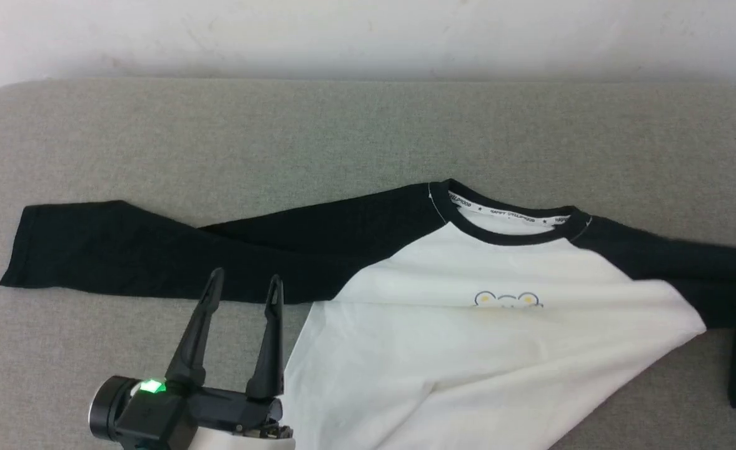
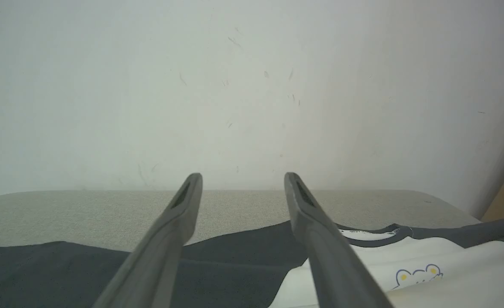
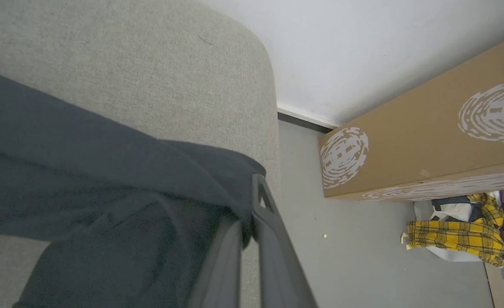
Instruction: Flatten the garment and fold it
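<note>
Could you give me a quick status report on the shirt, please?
Left gripper open over one black sleeve. Right gripper shut on the other sleeve, at the pad edge. Garment spread front-up, body creased. Nothing lying on it.

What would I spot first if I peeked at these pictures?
The big black-and-white shirt spread across the grey fabric table. Then the left gripper, open, hovering by one black sleeve, and the right gripper pinching the other sleeve at the table's edge, near a brown cardboard box on the floor.
</note>
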